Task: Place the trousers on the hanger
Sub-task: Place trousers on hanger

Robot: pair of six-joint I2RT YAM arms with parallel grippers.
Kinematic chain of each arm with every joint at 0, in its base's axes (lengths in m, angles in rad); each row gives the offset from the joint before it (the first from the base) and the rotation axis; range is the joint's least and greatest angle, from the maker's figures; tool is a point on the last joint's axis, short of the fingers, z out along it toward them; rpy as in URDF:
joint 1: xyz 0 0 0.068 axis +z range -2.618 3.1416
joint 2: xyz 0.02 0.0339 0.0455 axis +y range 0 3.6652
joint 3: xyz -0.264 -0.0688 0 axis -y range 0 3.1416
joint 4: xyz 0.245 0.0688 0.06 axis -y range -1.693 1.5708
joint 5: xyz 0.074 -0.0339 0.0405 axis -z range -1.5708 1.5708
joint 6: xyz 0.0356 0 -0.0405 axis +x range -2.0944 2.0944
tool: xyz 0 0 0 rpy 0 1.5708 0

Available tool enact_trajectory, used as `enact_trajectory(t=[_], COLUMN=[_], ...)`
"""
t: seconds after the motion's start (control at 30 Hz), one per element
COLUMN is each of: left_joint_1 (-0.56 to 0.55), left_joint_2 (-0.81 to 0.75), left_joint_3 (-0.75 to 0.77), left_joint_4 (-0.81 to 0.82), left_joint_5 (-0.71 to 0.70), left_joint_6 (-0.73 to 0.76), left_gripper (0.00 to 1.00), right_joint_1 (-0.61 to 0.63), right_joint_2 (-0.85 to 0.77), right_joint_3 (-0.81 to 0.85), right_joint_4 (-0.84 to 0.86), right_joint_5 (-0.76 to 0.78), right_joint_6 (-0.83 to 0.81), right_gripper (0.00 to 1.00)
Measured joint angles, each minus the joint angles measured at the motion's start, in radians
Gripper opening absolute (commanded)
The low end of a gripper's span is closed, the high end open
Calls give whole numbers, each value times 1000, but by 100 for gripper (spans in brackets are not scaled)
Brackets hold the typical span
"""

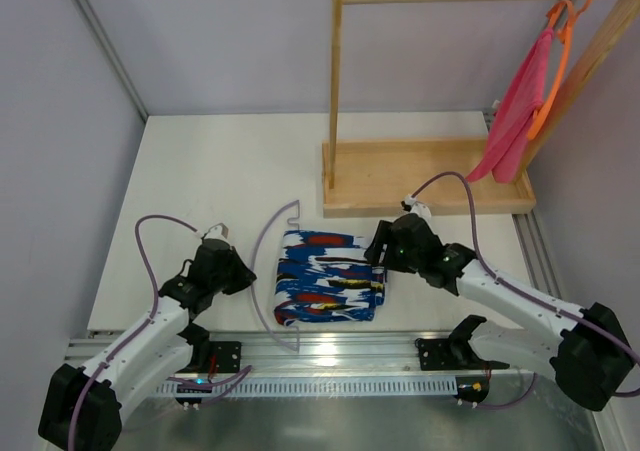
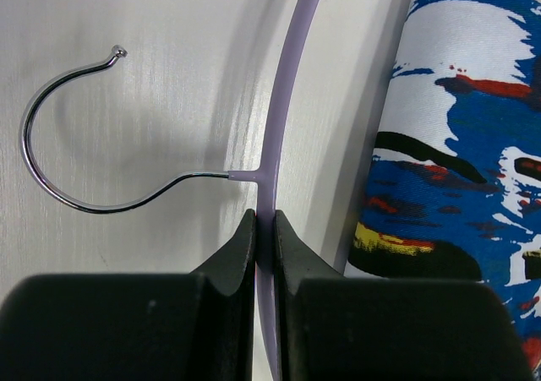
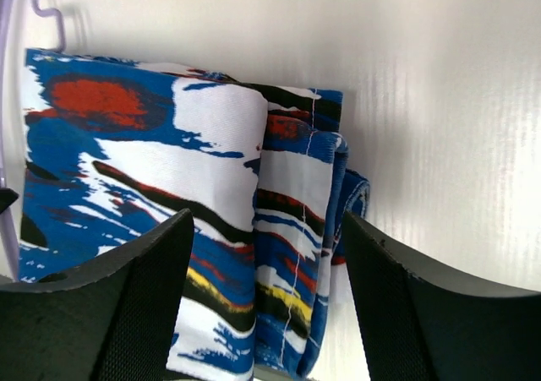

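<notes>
The trousers lie folded into a flat blue patterned bundle on the white table between the two arms. The pale lavender hanger lies flat along their left edge, its silver hook pointing left. My left gripper is shut on the hanger's thin bar, just beside the hook's root. My right gripper stands open over the right folded edge of the trousers, one finger on each side of the fold, with nothing gripped. In the top view the right gripper sits at the bundle's right edge.
A wooden rack stands at the back right on its tray-like base. A pink-red cloth hangs from an orange hanger on its rail. An aluminium rail runs along the near table edge.
</notes>
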Motion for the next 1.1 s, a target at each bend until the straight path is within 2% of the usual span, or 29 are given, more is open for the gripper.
enact_trajectory(t=[0.1, 0.23, 0.5, 0.57, 0.6, 0.63, 0.67, 0.7, 0.93, 1.1], left_joint_1=[0, 0, 0, 0, 0, 0, 0, 0, -2, -3], left_joint_2=[0, 0, -14, -23, -26, -27, -27, -27, 14, 48], left_joint_3=[0, 0, 0, 0, -1, -2, -4, -5, -5, -3], left_joint_4=[0, 0, -5, -8, -8, -8, -8, -8, 10, 47], left_joint_5=[0, 0, 0, 0, 0, 0, -2, -3, -2, 35], left_joint_6=[0, -4, -8, -11, -11, -11, -11, -11, -23, -11], left_gripper=[0, 0, 0, 0, 0, 0, 0, 0, 0, 0], right_joint_1=[0, 0, 0, 0, 0, 0, 0, 0, -61, -79], right_joint_2=[-76, -104, 94, 121, 134, 147, 163, 170, 171, 172], right_joint_3=[50, 86, 72, 42, 29, 19, 15, 14, 63, 38], right_joint_4=[-69, -40, 75, 119, 138, 159, 176, 186, 117, 122], right_joint_5=[31, 13, -56, -69, -80, -89, -98, -102, -60, -57], right_joint_6=[-24, -67, -84, -84, -84, -86, -88, -100, -145, -151], right_gripper=[75, 75, 68, 63, 54, 36, 10, 4, 4, 4])
